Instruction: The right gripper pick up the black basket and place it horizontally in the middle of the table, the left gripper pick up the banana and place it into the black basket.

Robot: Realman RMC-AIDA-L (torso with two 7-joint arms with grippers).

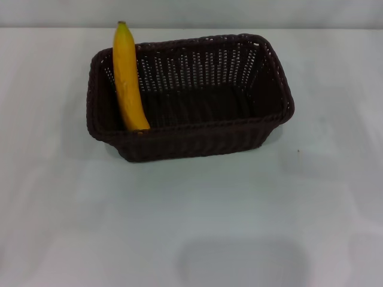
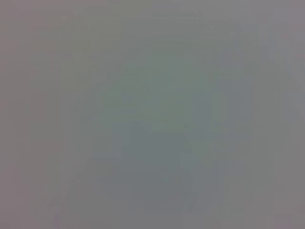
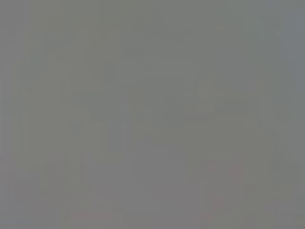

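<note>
Yellow banana (image 1: 128, 81) in black basket (image 1: 197, 140), head view only.

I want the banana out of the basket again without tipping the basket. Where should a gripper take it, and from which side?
Probably the upper end of the banana, which leans on the far rim of the basket near its left end and sticks out above it. Come from above, since the lower end sits down behind the near wall.

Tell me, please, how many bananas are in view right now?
1. The banana leans in the left end of the black basket, tip poking above the far rim. None other shows.
</note>
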